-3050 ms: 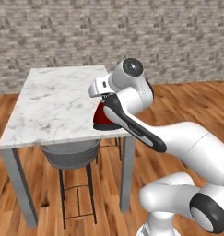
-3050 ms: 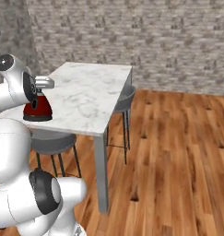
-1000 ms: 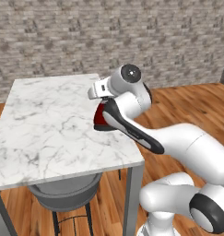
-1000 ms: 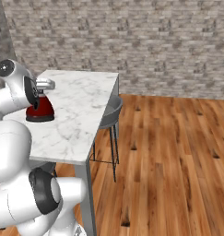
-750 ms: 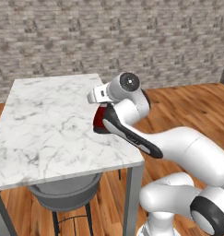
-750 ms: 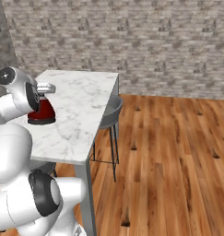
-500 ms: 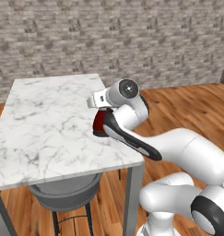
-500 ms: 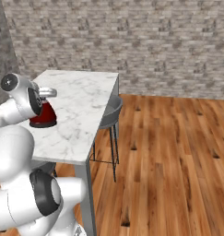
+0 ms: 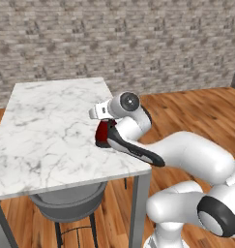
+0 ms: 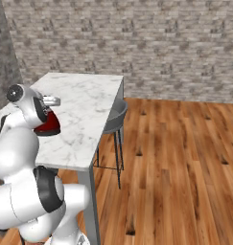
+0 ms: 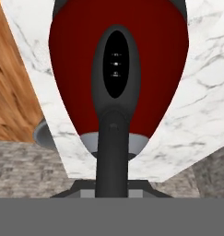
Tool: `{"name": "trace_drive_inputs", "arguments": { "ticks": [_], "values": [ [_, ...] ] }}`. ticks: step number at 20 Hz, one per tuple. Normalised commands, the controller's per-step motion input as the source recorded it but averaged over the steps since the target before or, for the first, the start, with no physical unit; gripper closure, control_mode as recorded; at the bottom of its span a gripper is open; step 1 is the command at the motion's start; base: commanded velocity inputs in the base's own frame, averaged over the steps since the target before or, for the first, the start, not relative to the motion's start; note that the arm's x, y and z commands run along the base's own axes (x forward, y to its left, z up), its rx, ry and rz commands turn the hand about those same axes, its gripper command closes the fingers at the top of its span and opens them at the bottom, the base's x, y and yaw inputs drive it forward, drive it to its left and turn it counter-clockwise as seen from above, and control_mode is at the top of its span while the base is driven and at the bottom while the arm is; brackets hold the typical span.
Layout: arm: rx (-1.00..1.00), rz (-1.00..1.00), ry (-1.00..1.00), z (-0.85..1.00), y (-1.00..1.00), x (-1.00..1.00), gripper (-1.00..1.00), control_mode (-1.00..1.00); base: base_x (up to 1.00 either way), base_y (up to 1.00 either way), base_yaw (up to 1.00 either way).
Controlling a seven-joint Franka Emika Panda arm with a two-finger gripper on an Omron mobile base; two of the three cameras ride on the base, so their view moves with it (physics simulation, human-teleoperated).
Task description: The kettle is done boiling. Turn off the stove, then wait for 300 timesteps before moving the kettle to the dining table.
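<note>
- The kettle [image 9: 103, 134] is small, red and cone-shaped, and sits low over the white marble table [image 9: 46, 131], near the table's right-hand edge as the left base view has it.
- In the right base view the kettle [image 10: 47, 125] appears at the near left part of the table [image 10: 84, 110], partly hidden behind the robot's white wrist.
- Whether the kettle's base actually touches the marble or hangs just above it cannot be told from these pictures.
- The gripper [image 9: 105, 127] reaches the kettle from above, and its jaws are pressed in on the kettle's dark looped handle [image 11: 114, 106].
- In the hand view the handle runs up the middle of the picture over the red body [image 11: 72, 69], with the grey-veined marble [image 11: 196, 115] beneath and around it.
- The white arm [image 9: 186, 155] bends from the lower right of the left base view across the table's corner to the kettle.
- A grey round stool [image 9: 68, 203] is tucked under the near end of the table in the left base view; in the right base view a stool [image 10: 115, 117] stands at the table's right side.
- The floor [image 10: 185, 162] is of brown wooden boards, and a grey brick wall [image 10: 137, 43] stands behind the table.
</note>
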Motion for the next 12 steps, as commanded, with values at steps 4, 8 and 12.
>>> {"name": "trace_drive_inputs", "arguments": {
  "ticks": [4, 8, 12],
  "values": [
    [0.00, 0.00, 0.00, -0.31, 0.11, 0.18, 1.00, -1.00, 0.00, 0.00, 0.00],
    [0.00, 0.00, 0.00, -0.31, 0.07, 0.03, 1.00, -1.00, 0.00, 0.00, 0.00],
    [0.00, 0.00, -0.02, -0.29, 0.05, 0.00, 1.00, -1.00, 0.00, 0.00, 0.00]
  ]
}}
